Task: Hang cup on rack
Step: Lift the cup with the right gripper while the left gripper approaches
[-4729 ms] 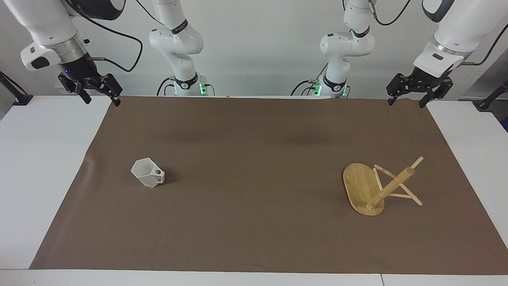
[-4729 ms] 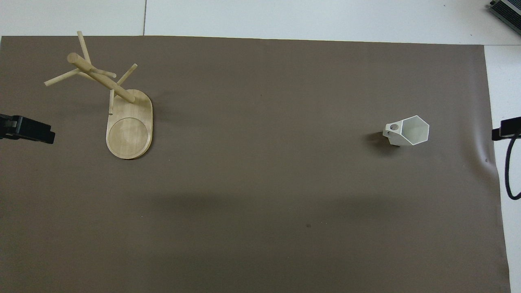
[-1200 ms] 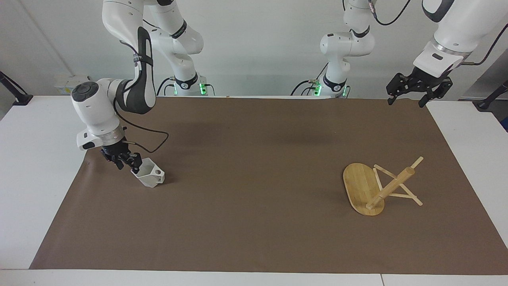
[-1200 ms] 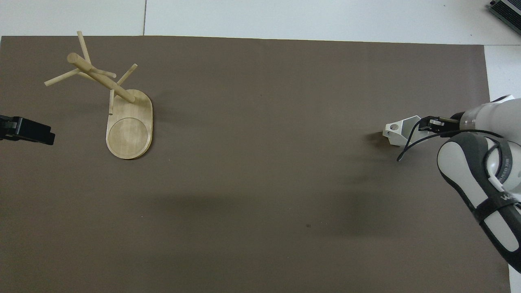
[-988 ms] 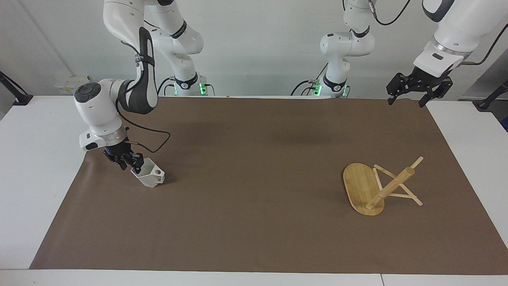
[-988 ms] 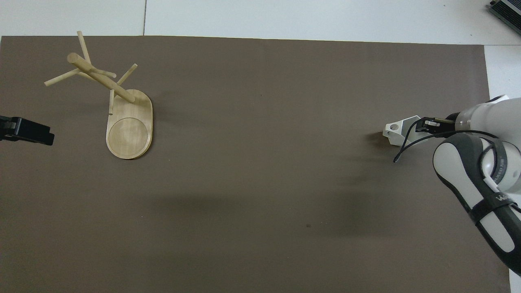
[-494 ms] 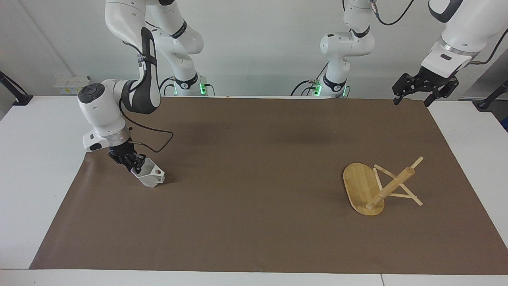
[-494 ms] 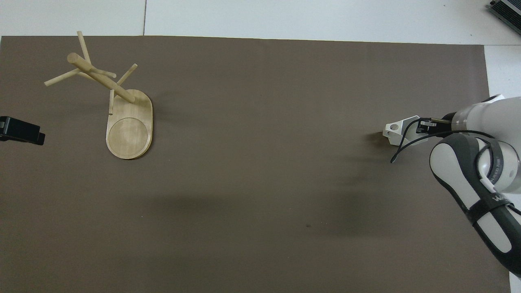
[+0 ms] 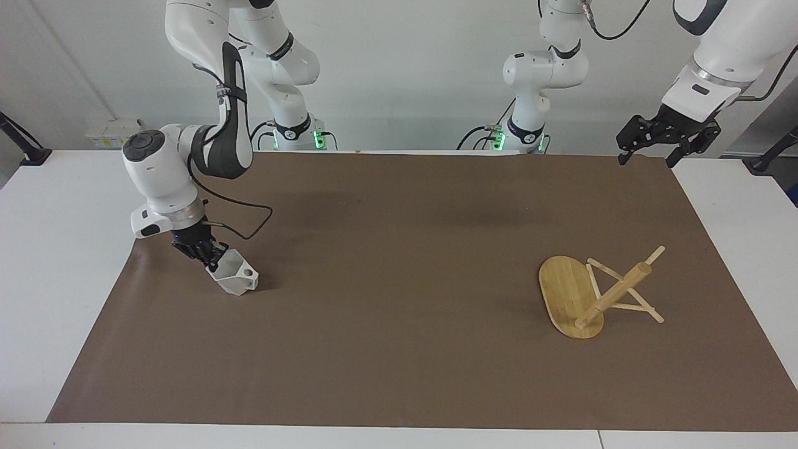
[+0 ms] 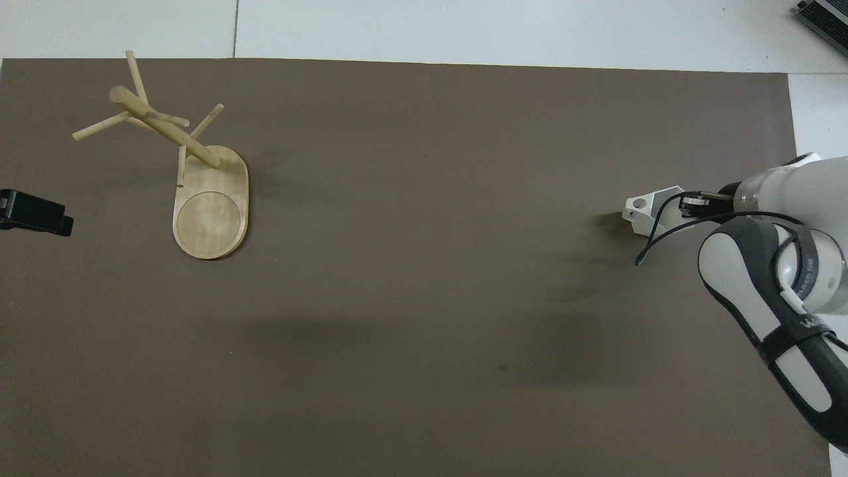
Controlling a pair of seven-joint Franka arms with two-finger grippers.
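The white faceted cup (image 9: 237, 278) stands upright on the brown mat, toward the right arm's end of the table, handle hole facing up. My right gripper (image 9: 211, 256) is down at the cup's open rim, fingers closed on the rim wall. In the overhead view the gripper (image 10: 689, 203) covers the cup's mouth and only the handle end of the cup (image 10: 641, 209) shows. The bamboo rack (image 9: 592, 293) stands on its oval base toward the left arm's end; it also shows in the overhead view (image 10: 211, 199). My left gripper (image 9: 668, 133) waits open above the mat's corner.
The brown mat (image 9: 399, 262) covers most of the white table. Bare white table borders it at both ends. A black cable (image 9: 240, 218) loops from the right wrist just above the cup.
The right gripper's fingers have closed on the cup's rim, and the cup has shifted slightly. The left gripper has moved a little toward its end of the table.
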